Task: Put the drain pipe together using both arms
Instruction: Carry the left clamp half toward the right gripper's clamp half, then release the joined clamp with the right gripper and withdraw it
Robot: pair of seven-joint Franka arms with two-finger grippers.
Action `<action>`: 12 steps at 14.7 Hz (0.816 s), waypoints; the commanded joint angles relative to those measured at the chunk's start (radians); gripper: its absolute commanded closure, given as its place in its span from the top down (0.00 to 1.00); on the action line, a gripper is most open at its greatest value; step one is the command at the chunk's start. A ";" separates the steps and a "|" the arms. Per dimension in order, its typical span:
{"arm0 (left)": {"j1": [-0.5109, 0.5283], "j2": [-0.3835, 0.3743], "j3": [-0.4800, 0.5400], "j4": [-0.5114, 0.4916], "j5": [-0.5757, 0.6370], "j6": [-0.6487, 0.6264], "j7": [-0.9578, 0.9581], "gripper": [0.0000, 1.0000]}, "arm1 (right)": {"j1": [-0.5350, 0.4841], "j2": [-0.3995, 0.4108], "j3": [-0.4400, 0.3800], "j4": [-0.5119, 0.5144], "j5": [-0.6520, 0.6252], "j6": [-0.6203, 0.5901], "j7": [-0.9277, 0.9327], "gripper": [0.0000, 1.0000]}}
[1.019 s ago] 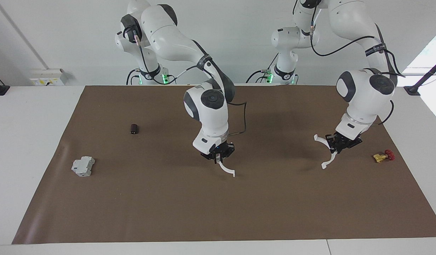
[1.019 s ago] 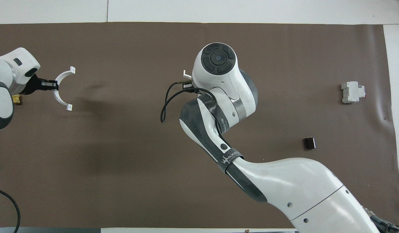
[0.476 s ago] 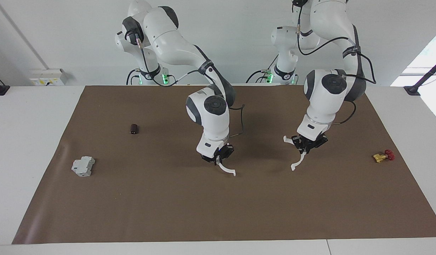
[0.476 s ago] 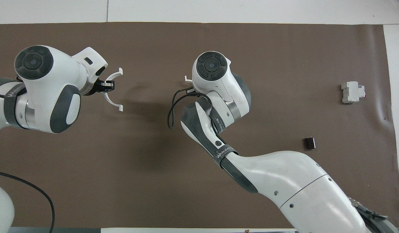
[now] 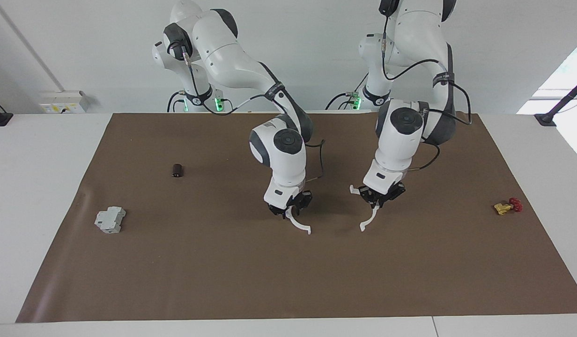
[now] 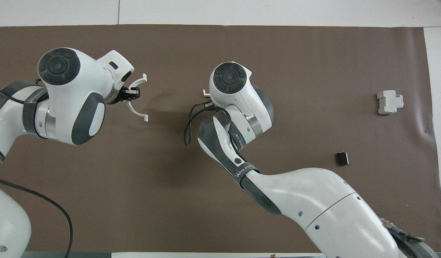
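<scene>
White plastic is what each arm has between its fingers: the drain pipe is in two half-ring pieces, the left one up in the air and the right one down low over the middle of the brown mat [image 5: 288, 281] that covers the tabletop [image 5: 45, 187]. The left gripper [image 5: 378, 200] has its fingers clamped on the middle of one half-ring [image 5: 369, 220], which hangs with its open side turned toward the other piece; the overhead view shows it whole, both end tabs free [image 6: 138, 104]. The right gripper [image 5: 288, 211] is opening its fingers around the other half-ring [image 5: 299, 225], near one end. Only the lower part of that arc, with one tab, shows in the facing view; from above the right arm's wrist covers nearly all of it, and just a small white tab [image 6: 205, 94] peeks out beside the wrist. The right gripper itself is hidden in the overhead view. The two pieces are near each other but apart, with bare mat between them.

A grey boxy block [image 5: 110, 220] lies toward the right arm's end of the mat, and a small dark cylinder [image 5: 177, 170] lies nearer to the robots than the block. A yellow-and-red valve [image 5: 507, 206] sits toward the left arm's end; the left arm covers that spot in the overhead view.
</scene>
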 commanded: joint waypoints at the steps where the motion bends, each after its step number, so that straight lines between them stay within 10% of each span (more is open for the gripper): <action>1: -0.063 0.067 0.011 0.062 0.007 -0.002 -0.041 0.00 | -0.050 -0.039 0.003 0.013 -0.014 -0.066 -0.020 0.72; 6: -0.143 0.122 0.013 0.061 0.008 0.084 -0.061 0.00 | -0.200 -0.209 -0.003 -0.004 -0.002 -0.284 -0.107 1.00; 12: -0.172 0.131 0.010 0.032 0.016 0.170 -0.065 0.00 | -0.361 -0.450 -0.002 -0.015 0.000 -0.589 -0.184 1.00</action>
